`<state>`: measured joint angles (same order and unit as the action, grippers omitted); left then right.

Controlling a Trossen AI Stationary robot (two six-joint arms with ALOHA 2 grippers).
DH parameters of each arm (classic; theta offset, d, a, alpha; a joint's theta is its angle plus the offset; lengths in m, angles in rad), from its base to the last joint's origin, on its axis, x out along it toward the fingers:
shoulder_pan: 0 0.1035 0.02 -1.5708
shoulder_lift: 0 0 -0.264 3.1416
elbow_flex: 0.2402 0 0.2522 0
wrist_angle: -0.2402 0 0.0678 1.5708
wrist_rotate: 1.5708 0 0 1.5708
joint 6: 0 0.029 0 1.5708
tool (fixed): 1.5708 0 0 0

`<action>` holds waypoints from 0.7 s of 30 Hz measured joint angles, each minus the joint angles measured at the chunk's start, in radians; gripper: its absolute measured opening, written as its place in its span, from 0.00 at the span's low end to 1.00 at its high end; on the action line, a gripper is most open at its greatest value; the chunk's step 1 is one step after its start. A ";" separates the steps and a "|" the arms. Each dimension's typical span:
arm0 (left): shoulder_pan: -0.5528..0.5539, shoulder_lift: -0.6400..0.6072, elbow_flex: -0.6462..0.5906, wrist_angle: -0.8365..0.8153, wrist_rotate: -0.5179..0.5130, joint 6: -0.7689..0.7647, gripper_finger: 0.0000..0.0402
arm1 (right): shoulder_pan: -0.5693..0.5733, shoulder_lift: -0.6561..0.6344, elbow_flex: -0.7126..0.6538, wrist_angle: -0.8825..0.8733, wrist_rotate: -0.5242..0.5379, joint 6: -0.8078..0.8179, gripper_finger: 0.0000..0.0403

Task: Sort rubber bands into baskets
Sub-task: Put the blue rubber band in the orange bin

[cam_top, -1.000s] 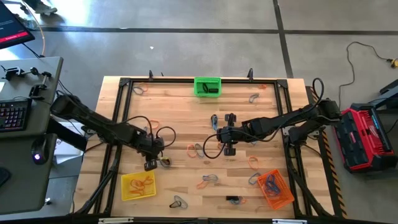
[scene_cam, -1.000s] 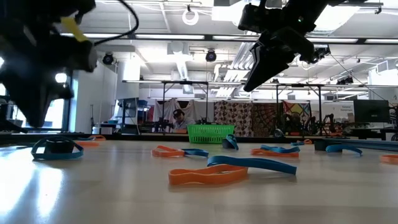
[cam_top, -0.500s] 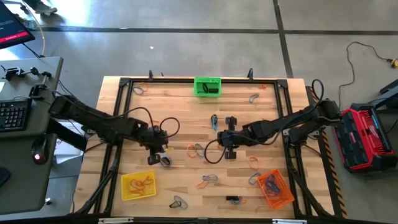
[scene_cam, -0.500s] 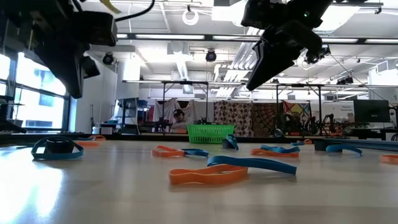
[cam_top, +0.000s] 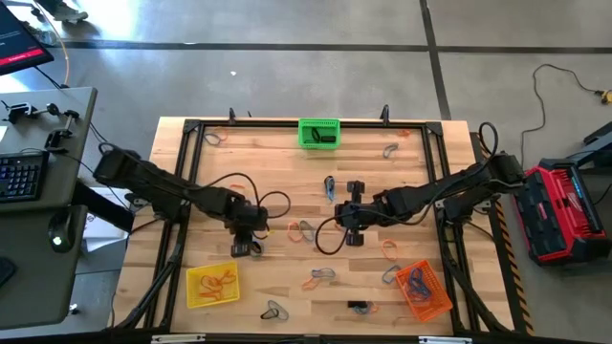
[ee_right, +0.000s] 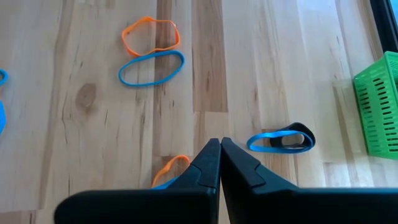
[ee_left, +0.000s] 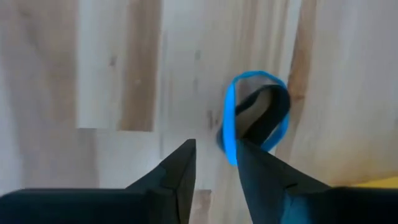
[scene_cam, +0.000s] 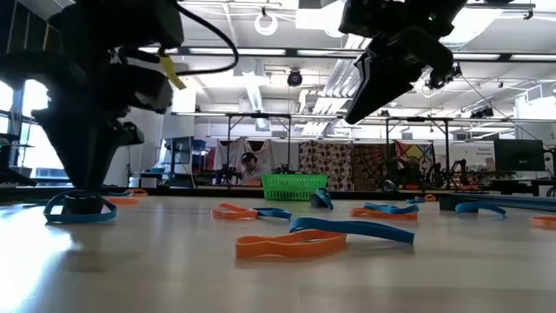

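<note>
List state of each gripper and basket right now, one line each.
left gripper: fingers slightly apart, low over a blue band, nothing gripped
right gripper: shut, empty, above the table
green basket: upright at far edge, dark bands inside
yellow basket: upright, orange bands inside
orange basket: upright, blue bands inside

I work in a big lab or workshop. My wooden table [cam_top: 287, 277] has a black metal frame and stands on a grey concrete floor [cam_top: 287, 67]. Beside it is a desk with a keyboard [cam_top: 21, 177] and a mouse [cam_top: 59, 239]. A red machine [cam_top: 564, 210] sits on the floor at the other side. Far behind my table I see long ceiling lights [scene_cam: 261, 50], pipes, metal racks [scene_cam: 261, 130], hanging patterned cloths [scene_cam: 334, 165] and a person [scene_cam: 250, 165] sitting far off.
</note>
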<state>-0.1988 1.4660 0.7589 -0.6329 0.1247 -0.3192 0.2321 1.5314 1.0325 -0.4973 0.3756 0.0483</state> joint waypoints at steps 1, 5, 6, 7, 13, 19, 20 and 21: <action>0.005 0.008 0.000 0.005 0.018 0.001 0.28 | 0.000 0.000 0.000 0.000 0.000 0.000 0.00; 0.025 0.014 0.000 0.007 0.051 0.015 0.27 | 0.000 0.000 0.000 -0.002 0.000 0.000 0.00; 0.028 0.014 0.000 0.007 0.053 0.017 0.27 | 0.000 0.000 0.000 -0.002 0.000 0.000 0.00; 0.030 0.014 0.000 0.007 0.054 0.019 0.25 | 0.000 0.000 0.000 -0.003 0.000 0.000 0.00; 0.036 0.014 0.000 0.007 0.074 0.029 0.15 | 0.000 0.000 0.000 -0.003 0.000 0.000 0.00; 0.036 0.014 0.000 0.008 0.080 0.029 0.12 | 0.000 0.000 0.000 -0.008 0.000 0.000 0.00; 0.036 0.014 0.000 0.008 0.083 0.029 0.13 | 0.000 0.000 0.000 -0.008 0.000 0.000 0.00; 0.036 0.014 0.000 0.009 0.084 0.029 0.13 | 0.000 0.000 0.000 -0.008 0.000 0.000 0.00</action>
<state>-0.1627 1.4803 0.7589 -0.6243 0.2087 -0.2901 0.2321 1.5314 1.0325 -0.5053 0.3759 0.0483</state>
